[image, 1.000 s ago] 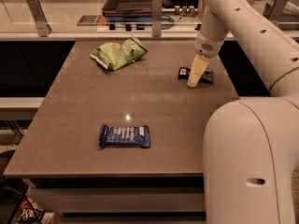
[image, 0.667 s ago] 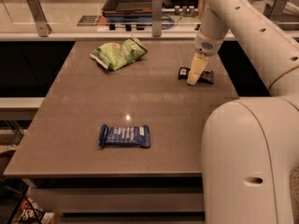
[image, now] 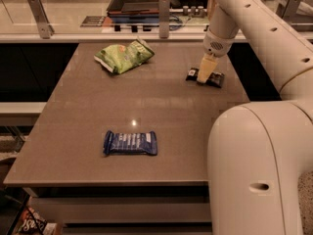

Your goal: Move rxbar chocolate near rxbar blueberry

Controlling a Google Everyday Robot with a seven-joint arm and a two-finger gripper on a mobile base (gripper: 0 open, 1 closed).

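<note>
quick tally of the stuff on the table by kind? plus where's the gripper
Snack bars: 2, the rxbar chocolate and the rxbar blueberry
Chip bags: 1, the green chip bag
Total: 3
The gripper is down at the rxbar chocolate, at the far right of the table.

We've got a warm, amber cast over everything here, with moderate light from overhead. A small bright glint (image: 133,123) sits on the table (image: 161,106) just beyond the rxbar blueberry (image: 130,143), whose wrapper gives a faint sheen. The gripper (image: 204,75) is down at the rxbar chocolate (image: 216,79) near the table's far right edge, and the shadow there is soft. The pale arm (image: 264,28) catches the most light, and under the table it's dark.
</note>
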